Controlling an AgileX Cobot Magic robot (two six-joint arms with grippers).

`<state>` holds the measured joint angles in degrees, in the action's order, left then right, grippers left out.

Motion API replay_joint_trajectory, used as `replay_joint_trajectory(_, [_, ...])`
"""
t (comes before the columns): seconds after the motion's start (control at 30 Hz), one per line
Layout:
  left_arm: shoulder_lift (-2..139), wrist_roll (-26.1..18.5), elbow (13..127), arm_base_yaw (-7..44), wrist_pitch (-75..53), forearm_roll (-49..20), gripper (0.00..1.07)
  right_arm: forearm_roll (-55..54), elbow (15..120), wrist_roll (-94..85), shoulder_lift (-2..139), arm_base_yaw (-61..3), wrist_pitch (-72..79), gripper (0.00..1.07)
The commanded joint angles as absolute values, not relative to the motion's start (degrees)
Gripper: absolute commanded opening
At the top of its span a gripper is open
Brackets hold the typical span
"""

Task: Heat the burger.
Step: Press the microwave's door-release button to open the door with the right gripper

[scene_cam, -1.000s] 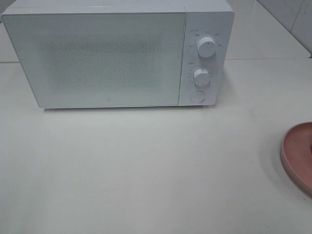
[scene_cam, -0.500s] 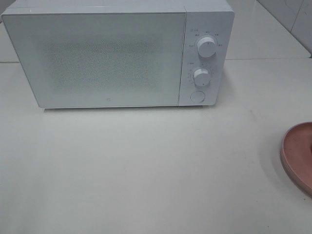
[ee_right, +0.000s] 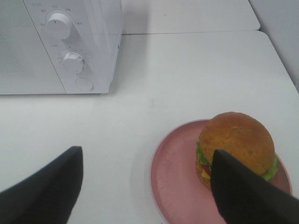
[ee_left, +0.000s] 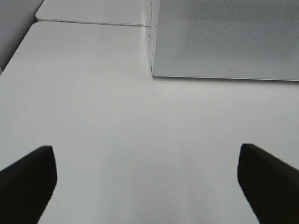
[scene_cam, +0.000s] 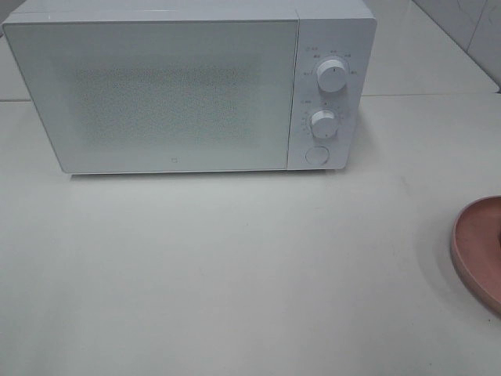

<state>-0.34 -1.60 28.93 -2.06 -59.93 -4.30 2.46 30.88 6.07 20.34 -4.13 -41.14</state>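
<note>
Obs., high camera: white microwave (scene_cam: 156,86) stands at 12 o'clock on the pale table (scene_cam: 235,274), door (scene_cam: 164,94) closed, front facing 6 o'clock. The control strip is at the 3 o'clock end of the front. It carries the upper knob (scene_cam: 332,77), the lower knob (scene_cam: 322,122) beneath it, and the round button (scene_cam: 316,155) lowest. The pink dish (scene_cam: 477,251) lies between 3 and 4 o'clock, well apart from the microwave. It is cut by the frame edge, so only part of the rim and floor shows.

Obs., right wrist camera: the burger (ee_right: 236,142) sits upright on the pink dish, off centre, on the side away from the microwave. The bun top is golden-brown, with green lettuce and a red and yellow layer showing at the edge. The dish rests flat on the table.

Right hand (ee_right: 147,151): jaws stand wide, nothing between them. One finger overlaps the burger's near edge in this picture (contact or clearance cannot be told from this angle). The other finger is over bare table between dish and microwave.

Obs., left wrist camera: left hand (ee_left: 145,148) has its jaws spread wide and holds nothing, with only bare table between the fingers. It points toward the door end of the microwave, near it but apart from it.
</note>
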Motion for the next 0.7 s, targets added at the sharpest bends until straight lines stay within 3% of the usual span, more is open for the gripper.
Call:
replay_joint_trajectory(0.03, [-1.9,-1.1,28.8,-1.7,-59.4,-4.5,0.98,2.5,31.2,6.5,22.2,-4.0,-37.7,0.73])
replay_joint_trajectory(0.7, [-1.8,-1.1,28.8,-1.7,-59.4,-4.5,0.98,2.4,31.2,6.5,45.3,-4.0,-19.7,0.73])
